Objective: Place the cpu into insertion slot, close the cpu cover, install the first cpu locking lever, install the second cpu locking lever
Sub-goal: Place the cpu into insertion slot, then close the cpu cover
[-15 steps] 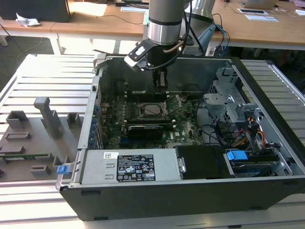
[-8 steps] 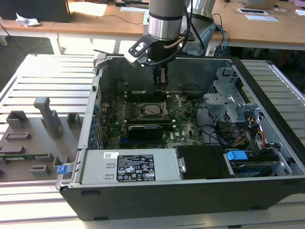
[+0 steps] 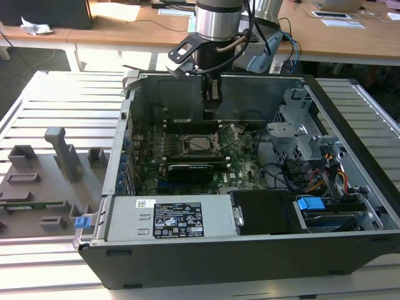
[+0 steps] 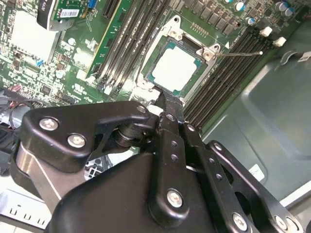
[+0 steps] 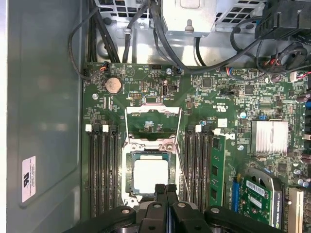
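dull silver square cpu (image 5: pixel 151 174) lying flat, exterior view's centre | black gripper (image 5: pixel 165 187) fingers closed together at cpu's edge | thin silvery cpu cover frame (image 5: pixel 153 109) flipped open

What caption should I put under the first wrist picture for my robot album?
Shut gripper at the edge of the seated cpu, with the cover open.

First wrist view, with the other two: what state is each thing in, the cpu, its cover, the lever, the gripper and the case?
cpu: seated in the socket, silver top up.
cpu cover: flipped open, off the cpu.
locking lever: released, not hooked down.
gripper: shut, holding nothing, by the socket.
computer case: open, side panel off.
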Controlling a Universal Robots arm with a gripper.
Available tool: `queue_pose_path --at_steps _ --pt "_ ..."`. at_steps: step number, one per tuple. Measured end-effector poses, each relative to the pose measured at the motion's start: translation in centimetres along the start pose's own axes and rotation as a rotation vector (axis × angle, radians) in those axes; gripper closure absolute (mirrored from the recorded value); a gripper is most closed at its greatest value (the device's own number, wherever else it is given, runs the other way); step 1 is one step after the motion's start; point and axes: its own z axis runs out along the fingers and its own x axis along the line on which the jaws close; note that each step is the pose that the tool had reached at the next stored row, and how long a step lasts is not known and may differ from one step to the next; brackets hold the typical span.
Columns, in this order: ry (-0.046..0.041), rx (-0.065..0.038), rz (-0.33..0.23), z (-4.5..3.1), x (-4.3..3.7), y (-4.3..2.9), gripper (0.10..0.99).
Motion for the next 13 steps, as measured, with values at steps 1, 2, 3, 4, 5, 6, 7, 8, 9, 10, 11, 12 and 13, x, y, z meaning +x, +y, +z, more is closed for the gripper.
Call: queue_pose_path --at_steps 1,2,3,4,5,6,7,8,9,10,11,12,13 --pt "0.0001 0.000 0.000 0.00 0.00 0.00 0.980" --pt "-0.0002 0.000 0.000 -0.01 0.00 0.00 0.980" --pt "-0.0002 0.000 0.000 -0.02 0.00 0.00 0.980" --pt "-0.0002 0.000 0.000 -0.02 0.00 0.00 0.980" --pt "-0.0002 0.000 0.000 -0.02 0.00 0.00 0.980" --pt "-0.0002 0.000 0.000 -0.02 0.00 0.00 0.980" --pt "-0.0002 0.000 0.000 -0.02 0.00 0.00 0.980" --pt "-0.0002 0.000 0.000 -0.02 0.00 0.00 0.980" --pt "-0.0002 0.000 0.000 -0.02 0.00 0.00 0.980" --pt "-0.0002 0.000 0.000 -0.03 0.00 0.00 0.980" --pt "-0.0002 0.000 0.000 -0.03 0.00 0.00 0.980" --pt "-0.0002 0.000 0.000 -0.03 0.00 0.00 0.980" --pt "-0.0002 0.000 0.000 -0.03 0.00 0.01 0.980"
